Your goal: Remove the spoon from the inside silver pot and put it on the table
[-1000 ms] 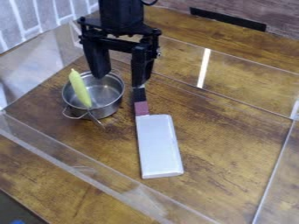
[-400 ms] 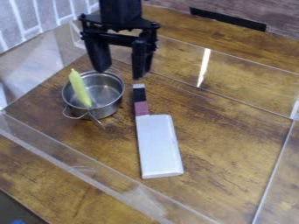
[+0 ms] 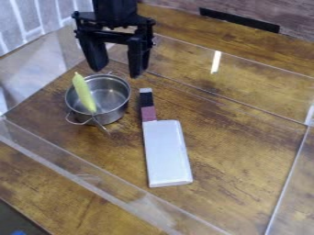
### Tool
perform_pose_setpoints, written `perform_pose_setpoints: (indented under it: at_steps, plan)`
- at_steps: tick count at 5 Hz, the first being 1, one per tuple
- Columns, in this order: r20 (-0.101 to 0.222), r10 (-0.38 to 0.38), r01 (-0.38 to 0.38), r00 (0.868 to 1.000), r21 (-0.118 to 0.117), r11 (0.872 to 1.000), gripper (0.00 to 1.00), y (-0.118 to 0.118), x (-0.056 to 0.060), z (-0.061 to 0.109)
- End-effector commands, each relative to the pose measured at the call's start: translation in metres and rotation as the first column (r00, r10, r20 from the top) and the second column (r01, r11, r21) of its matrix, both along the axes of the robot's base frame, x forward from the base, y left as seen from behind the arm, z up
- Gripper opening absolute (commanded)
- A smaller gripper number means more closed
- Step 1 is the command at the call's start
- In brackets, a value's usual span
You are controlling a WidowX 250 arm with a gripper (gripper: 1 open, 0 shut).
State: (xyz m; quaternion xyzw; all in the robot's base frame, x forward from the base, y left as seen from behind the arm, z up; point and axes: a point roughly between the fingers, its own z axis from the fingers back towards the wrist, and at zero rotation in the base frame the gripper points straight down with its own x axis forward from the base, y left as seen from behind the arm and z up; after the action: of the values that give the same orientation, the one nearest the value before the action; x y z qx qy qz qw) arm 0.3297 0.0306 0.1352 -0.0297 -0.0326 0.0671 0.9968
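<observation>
- Task not yet done: spoon (image 3: 84,93) leans over the silver pot's front rim, its metal end down at the table (image 3: 240,128).
- Spoon's light-yellow handle leans against the pot's left wall and sticks up over the rim, tilted; its metal end shows outside the pot, below the front rim.
- Pot stands upright at the left side of the table, near the clear acrylic wall (image 3: 37,64). Besides the spoon, nothing else shows in or over it.
- Gripper (image 3: 114,62) hangs above and just behind the pot, pointing down, fingers spread wide and bare; it grasps nothing and touches neither pot nor spoon.
- Judgement: the spoon's metal end is already out of the pot; still left are lining up over the handle, descending, closing on it, lifting clear of the rim, and setting down on bare wood.
- White toy cleaver (image 3: 164,151) with a dark handle lies flat just right of the pot, apart from it; not part of the job, but it takes up the nearest set-down spot.
- Open table lies to the right and at the front left.
</observation>
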Motion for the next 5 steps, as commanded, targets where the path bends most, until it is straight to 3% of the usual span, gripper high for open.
perform_pose_setpoints:
  at_steps: [1,3,5]
  plan:
    - [0.076,-0.038,0.037,0.996,0.015,0.999,1.0,0.002,0.008,0.02]
    - [0.092,-0.122,0.12,0.988,0.023,0.992,1.0,0.013,0.018,0.006]
    - [0.097,-0.044,0.042,0.994,0.027,0.999,1.0,0.016,0.019,0.021]
